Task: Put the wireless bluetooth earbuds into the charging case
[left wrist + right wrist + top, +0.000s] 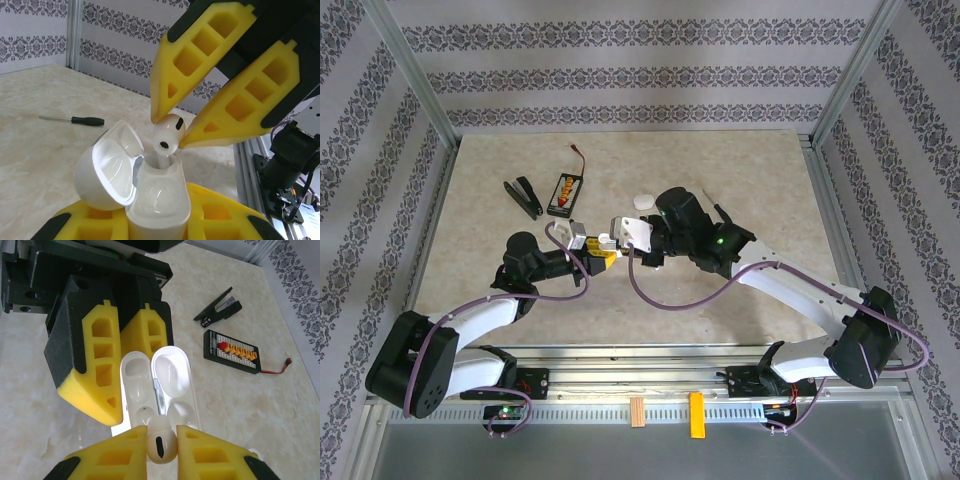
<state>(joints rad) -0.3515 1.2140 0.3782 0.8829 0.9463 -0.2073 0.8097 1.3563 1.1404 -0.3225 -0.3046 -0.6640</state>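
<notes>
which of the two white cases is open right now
The case clamped in the left end effector: its lid is flipped back. The other case lies on the table, looking shut.

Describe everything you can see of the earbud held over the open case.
The earbud is a small piece of glossy white plastic: a rounded head with a dark oval vent and a dark slit, and a slim stem. The right gripper pinches the head between its yellow fingers. The earbud hangs stem-down and slightly tilted, and the stem's end appears to enter one slot of the open charging case. The head stands clear above the rim, so it is not yet seated.
</notes>
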